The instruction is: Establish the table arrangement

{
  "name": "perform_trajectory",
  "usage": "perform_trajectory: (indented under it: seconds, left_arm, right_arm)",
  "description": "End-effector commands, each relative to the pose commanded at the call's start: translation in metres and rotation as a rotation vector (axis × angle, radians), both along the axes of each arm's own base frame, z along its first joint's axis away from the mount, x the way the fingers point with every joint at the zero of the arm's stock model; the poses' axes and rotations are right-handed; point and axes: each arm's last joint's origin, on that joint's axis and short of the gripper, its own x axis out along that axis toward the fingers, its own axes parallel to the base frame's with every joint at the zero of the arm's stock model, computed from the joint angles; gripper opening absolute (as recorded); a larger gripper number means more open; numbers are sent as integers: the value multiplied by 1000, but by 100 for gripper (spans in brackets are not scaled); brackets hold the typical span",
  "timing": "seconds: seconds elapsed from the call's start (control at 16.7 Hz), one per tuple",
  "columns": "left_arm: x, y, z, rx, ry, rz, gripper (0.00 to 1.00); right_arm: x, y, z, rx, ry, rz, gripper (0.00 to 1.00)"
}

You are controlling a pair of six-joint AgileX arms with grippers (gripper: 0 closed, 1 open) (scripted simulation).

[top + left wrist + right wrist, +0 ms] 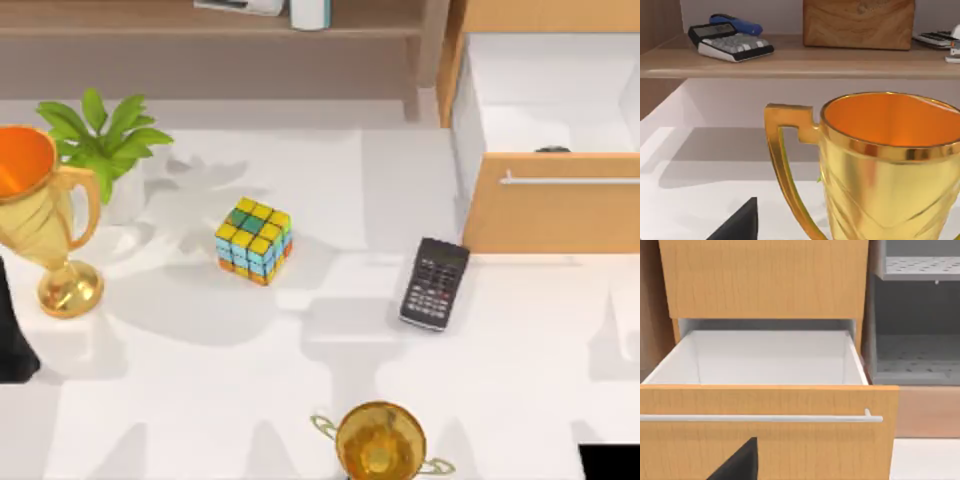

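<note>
The white table (200, 400) carries a tall gold trophy (45, 215) at its left side, and the left wrist view looks at this trophy (890, 160) from close by. A multicoloured puzzle cube (254, 240) stands near the middle. A black calculator (435, 283) lies to its right. A second gold trophy (380, 440) stands at the front edge. My left arm (12, 340) sits at the left edge, just in front of the tall trophy. My right arm (608, 462) is at the front right corner, facing the open drawer (765, 360).
A potted green plant (100, 140) stands behind the tall trophy. The light-wood cabinet's open drawer (545, 130) juts over the table's back right. A brown shelf (790, 57) at the back holds a calculator (730, 42) and a wooden block (858, 22).
</note>
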Motion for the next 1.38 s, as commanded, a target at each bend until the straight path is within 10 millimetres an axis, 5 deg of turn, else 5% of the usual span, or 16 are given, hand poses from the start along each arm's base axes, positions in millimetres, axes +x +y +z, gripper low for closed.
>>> perform_trajectory:
  seconds: [0.3,0.66,0.84,1.02,1.2,1.38]
  left_arm:
    - [0,0,0,0,0,0,100]
    - [0,0,0,0,0,0,100]
    - [0,0,0,0,0,0,100]
    - [0,0,0,0,0,0,100]
    - [0,0,0,0,0,0,100]
    - [0,0,0,0,0,0,100]
  right_arm:
    - [0,0,12,-3,41,4,100]
    - [25,4,86,-27,285,31,100]
    - [71,9,128,-46,482,53,100]
    - [140,18,151,-70,698,78,100]
    - [215,30,145,-96,910,108,100]
    - [279,44,118,-123,1096,137,100]
